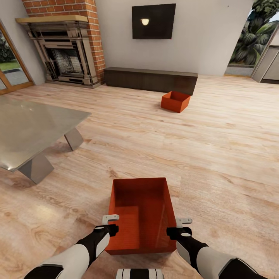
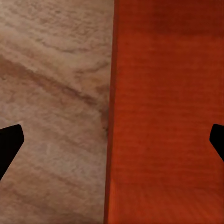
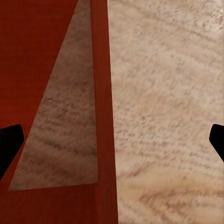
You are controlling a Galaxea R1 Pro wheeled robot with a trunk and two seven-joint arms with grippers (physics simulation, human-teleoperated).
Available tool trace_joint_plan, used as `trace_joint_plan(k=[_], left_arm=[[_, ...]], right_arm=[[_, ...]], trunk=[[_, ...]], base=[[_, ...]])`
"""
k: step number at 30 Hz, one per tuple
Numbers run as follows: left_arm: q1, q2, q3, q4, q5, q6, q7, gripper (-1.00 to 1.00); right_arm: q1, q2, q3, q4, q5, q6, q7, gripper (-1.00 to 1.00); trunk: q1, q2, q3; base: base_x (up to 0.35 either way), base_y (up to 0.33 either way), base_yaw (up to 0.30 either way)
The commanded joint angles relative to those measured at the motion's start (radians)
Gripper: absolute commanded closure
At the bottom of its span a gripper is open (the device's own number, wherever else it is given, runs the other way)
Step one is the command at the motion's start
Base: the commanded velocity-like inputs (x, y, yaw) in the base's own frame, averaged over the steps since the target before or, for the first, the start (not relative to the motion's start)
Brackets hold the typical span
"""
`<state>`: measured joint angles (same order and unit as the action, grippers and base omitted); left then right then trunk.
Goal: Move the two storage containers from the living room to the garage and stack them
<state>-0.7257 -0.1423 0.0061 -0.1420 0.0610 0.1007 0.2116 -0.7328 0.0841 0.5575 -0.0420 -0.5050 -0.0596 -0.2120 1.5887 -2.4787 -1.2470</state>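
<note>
One orange-red storage container (image 1: 141, 215) sits on the light wood-plank living room floor just in front of me, its open top facing up. My left gripper (image 1: 111, 224) hangs open over its left wall, and in the left wrist view the wall's rim (image 2: 114, 93) runs between the spread left gripper (image 2: 112, 144) fingertips (image 2: 9, 142). My right gripper (image 1: 181, 228) stands open at the right wall; the container rim (image 3: 100, 93) lies between the right gripper (image 3: 112, 144) fingers. The second storage container (image 1: 175, 101) rests further off, in front of the low dark cabinet (image 1: 151, 79).
A grey slab-topped table (image 1: 35, 124) on angled legs stands at the left. A brick fireplace (image 1: 64, 50) and a wall TV (image 1: 153, 21) are at the back. An opening (image 1: 252, 46) onto greenery is at the far right. Wood floor (image 1: 217, 155) stretches between the containers.
</note>
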Motion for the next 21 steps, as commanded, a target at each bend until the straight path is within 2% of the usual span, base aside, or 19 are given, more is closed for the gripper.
trace_joint_plan(k=[1,15,18,21], left_arm=[[0.000,0.000,0.000,-0.002,0.006,0.005,0.003,-1.00],[0.000,0.001,0.000,-0.002,0.006,0.005,0.001,-1.00],[0.000,0.001,0.000,-0.002,0.007,0.005,-0.002,-1.00],[0.000,0.001,0.000,-0.002,0.007,0.005,-0.003,-1.00]], right_arm=[[0.000,0.000,0.008,0.001,-0.010,-0.003,-0.003,-1.00],[0.000,0.000,0.008,0.001,-0.010,-0.003,-0.003,-1.00],[0.000,0.000,0.008,0.001,-0.010,-0.003,-0.003,-1.00],[0.000,0.000,0.008,0.001,-0.010,-0.003,-0.003,-1.00]], trunk=[[0.000,0.000,-0.001],[0.000,0.000,-0.001],[0.011,-0.021,-0.010],[0.012,-0.021,-0.014]], base=[[0.000,0.000,0.000],[0.000,0.000,0.000],[0.000,0.000,0.000],[0.000,0.000,0.000]])
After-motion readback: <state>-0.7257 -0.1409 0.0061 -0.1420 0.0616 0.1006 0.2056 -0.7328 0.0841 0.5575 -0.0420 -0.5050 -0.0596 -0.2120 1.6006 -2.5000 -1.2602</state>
